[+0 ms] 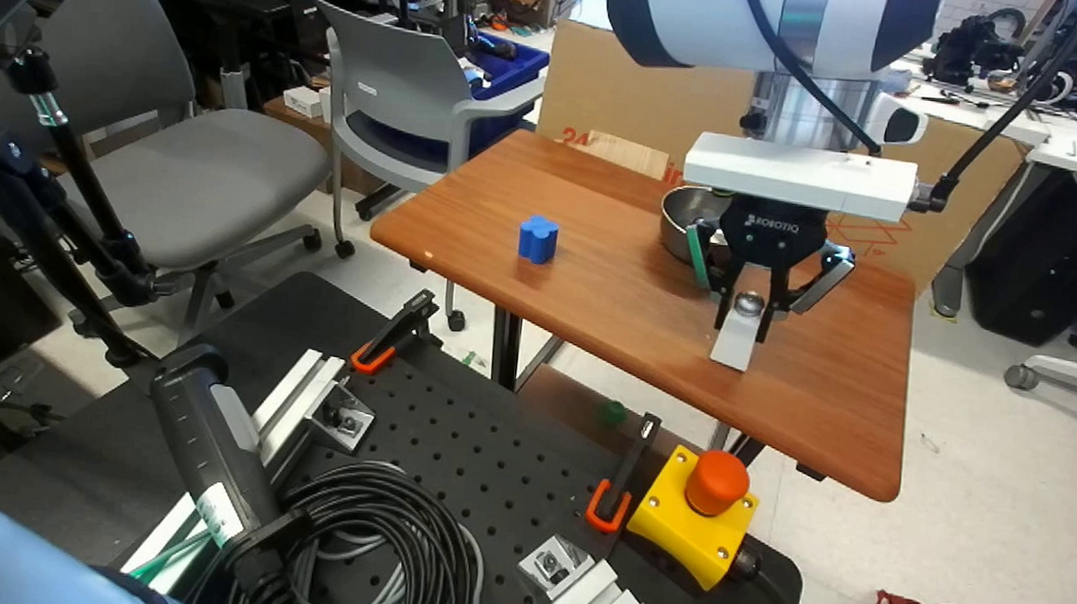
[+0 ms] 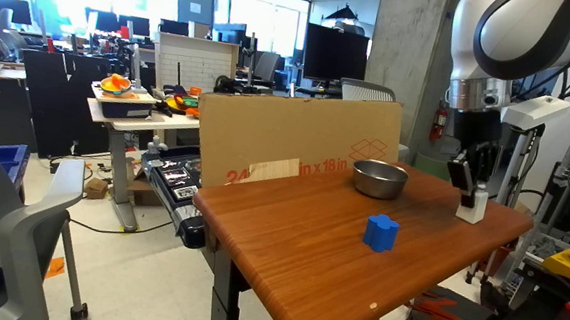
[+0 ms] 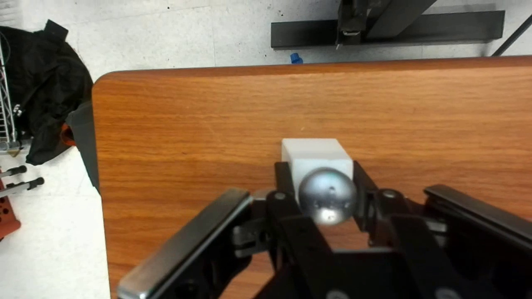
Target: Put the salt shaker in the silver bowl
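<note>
Gripper [image 3: 321,174] clasping the white salt shaker [image 3: 321,160], silver bowl [image 2: 378,183] showing only in both exterior views

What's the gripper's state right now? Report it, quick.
Gripper: closed on the salt shaker, gripping it from both sides.

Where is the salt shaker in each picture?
In an exterior view: the shaker is right of centre, below and to the right of the bowl.
In an exterior view: the shaker is toward the right, to the right of the bowl.
Wrist view: the shaker is slightly below and right of centre, seen from above.
Shared landmark: the table, visible in all three.
</note>
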